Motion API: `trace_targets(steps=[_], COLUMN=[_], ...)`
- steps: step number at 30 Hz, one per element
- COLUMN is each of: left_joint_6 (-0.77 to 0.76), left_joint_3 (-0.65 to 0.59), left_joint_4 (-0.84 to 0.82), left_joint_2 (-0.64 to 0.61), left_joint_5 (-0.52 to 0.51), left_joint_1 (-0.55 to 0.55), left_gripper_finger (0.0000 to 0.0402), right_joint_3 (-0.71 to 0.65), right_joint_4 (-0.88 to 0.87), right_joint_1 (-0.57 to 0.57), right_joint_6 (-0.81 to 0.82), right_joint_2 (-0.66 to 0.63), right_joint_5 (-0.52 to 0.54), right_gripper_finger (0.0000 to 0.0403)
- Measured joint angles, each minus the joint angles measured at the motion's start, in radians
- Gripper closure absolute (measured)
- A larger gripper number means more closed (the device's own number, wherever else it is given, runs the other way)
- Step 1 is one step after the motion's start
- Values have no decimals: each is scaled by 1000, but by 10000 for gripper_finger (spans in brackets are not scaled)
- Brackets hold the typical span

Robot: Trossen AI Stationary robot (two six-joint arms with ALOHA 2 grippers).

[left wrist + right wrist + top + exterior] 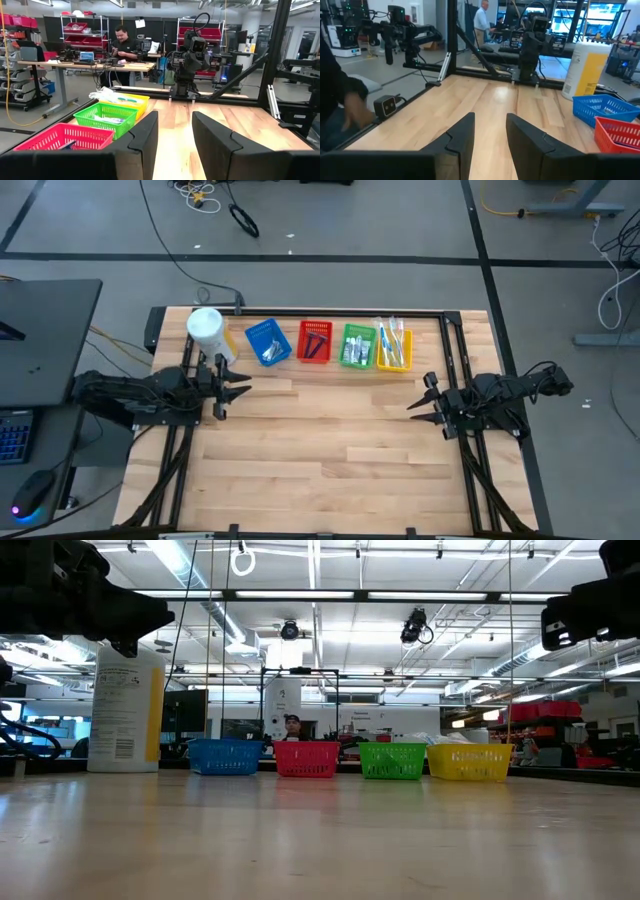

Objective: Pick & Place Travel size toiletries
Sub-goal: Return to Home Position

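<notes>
Four small baskets stand in a row along the table's far edge: blue [266, 340], red [314, 342], green [357, 346] and yellow [394, 348]. Travel size toiletries lie inside them: pale tubes [270, 352] in the blue one, dark razors [316, 340] in the red one, tubes [352, 350] in the green one, and toothbrushes [392, 338] sticking out of the yellow one. My left gripper [235, 385] hovers at the table's left side, open and pointing level toward the right. My right gripper [425, 405] hovers at the right side, open, facing it. Both are empty.
A tall white canister [206, 328] stands upright at the far left, beside the blue basket and just beyond my left gripper. A black frame [340, 313] runs along the table's far edge. Bare wood [330, 450] spans the middle and near part. People [125, 47] are in the room beyond.
</notes>
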Motion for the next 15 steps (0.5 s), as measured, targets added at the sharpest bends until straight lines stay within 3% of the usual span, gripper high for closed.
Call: trace_targets(steps=[10,15], left_joint_6=[0,0], left_joint_3=[0,0], left_joint_4=[0,0], left_joint_2=[0,0], left_joint_5=[0,0], left_joint_1=[0,0], left_gripper_finger=[274,274], right_joint_3=[-6,-63], right_joint_4=[6,98], right_joint_1=[0,0], right_joint_6=[42,46], right_joint_2=[0,1], right_joint_5=[0,2], right_gripper_finger=[283,283])
